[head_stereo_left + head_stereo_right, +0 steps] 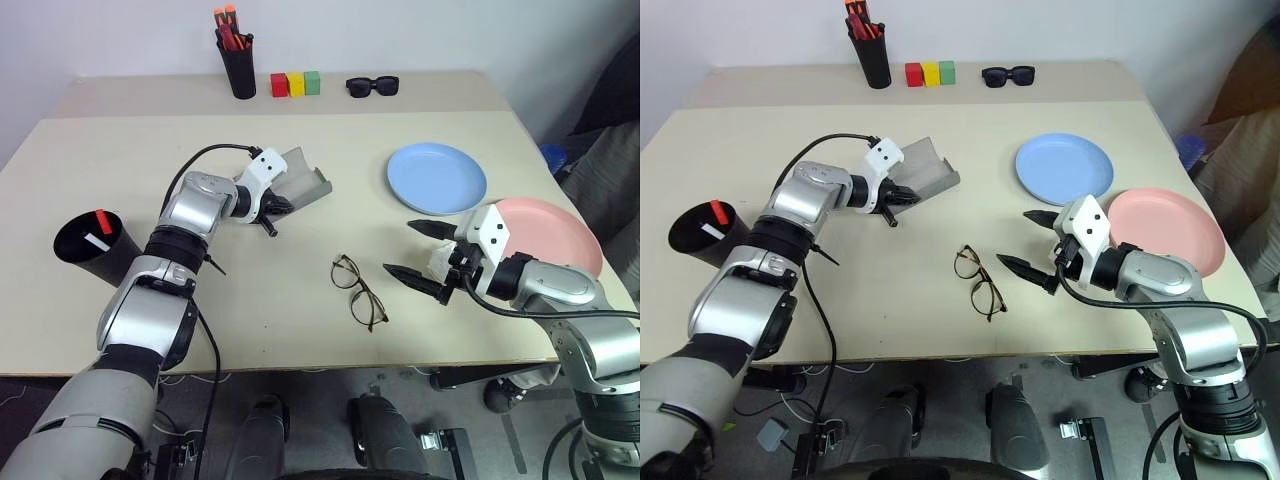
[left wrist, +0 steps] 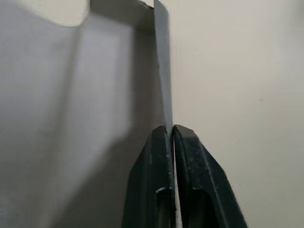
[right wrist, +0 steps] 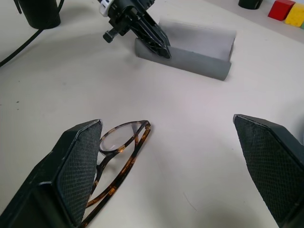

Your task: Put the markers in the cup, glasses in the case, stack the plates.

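The grey case (image 1: 303,178) lies open on the table left of centre. My left gripper (image 1: 288,206) is shut on the thin front wall of the case (image 2: 161,71), as the left wrist view shows up close. The glasses (image 1: 358,291) lie folded on the table near the front middle. My right gripper (image 1: 399,248) hangs open just to their right, with nothing between its fingers (image 3: 78,166). The black cup (image 1: 85,247) stands at the far left with a white marker (image 1: 97,241) and a red marker (image 1: 102,218) in it. The blue plate (image 1: 436,178) and the pink plate (image 1: 555,235) lie side by side at the right.
At the back stand a black pen holder (image 1: 240,68) with orange-red markers, three coloured blocks (image 1: 295,84) and black sunglasses (image 1: 372,86). The table's front edge runs just below the glasses. A black cable (image 1: 205,155) loops over my left arm.
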